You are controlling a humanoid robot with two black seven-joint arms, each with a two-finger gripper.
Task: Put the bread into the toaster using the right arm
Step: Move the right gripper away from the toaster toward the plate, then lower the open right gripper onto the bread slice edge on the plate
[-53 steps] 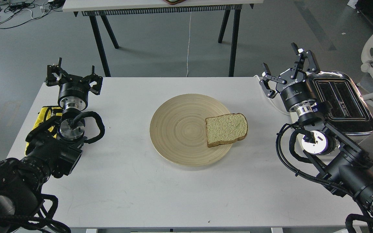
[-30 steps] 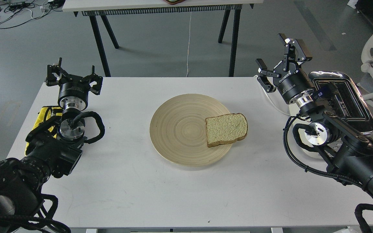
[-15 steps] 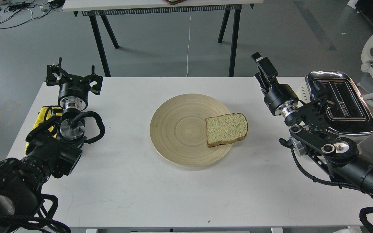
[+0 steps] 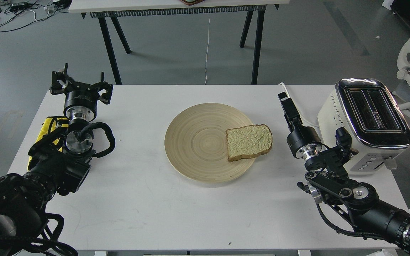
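Head view: the bread point(image 4: 248, 142) lies flat on the right side of the wooden plate point(image 4: 194, 142), which sits mid-table, a little toward the far edge. The toaster point(image 4: 367, 122) stands at the table's point(image 4: 148, 209) right edge, both slots bare. My right gripper point(image 4: 286, 104) hangs between plate and toaster, near the slice but not touching it; I see it edge-on, so I cannot tell whether its jaws are spread or pressed together. My left gripper point(image 4: 81, 84) rests at the far left corner with its jaws spread, holding nothing. I judge I am at the approach step, the bread not yet picked up. Next I need to keep my wrist level, lower it and move in from the right onto the slice's right crust, jaws wide, and pinch it
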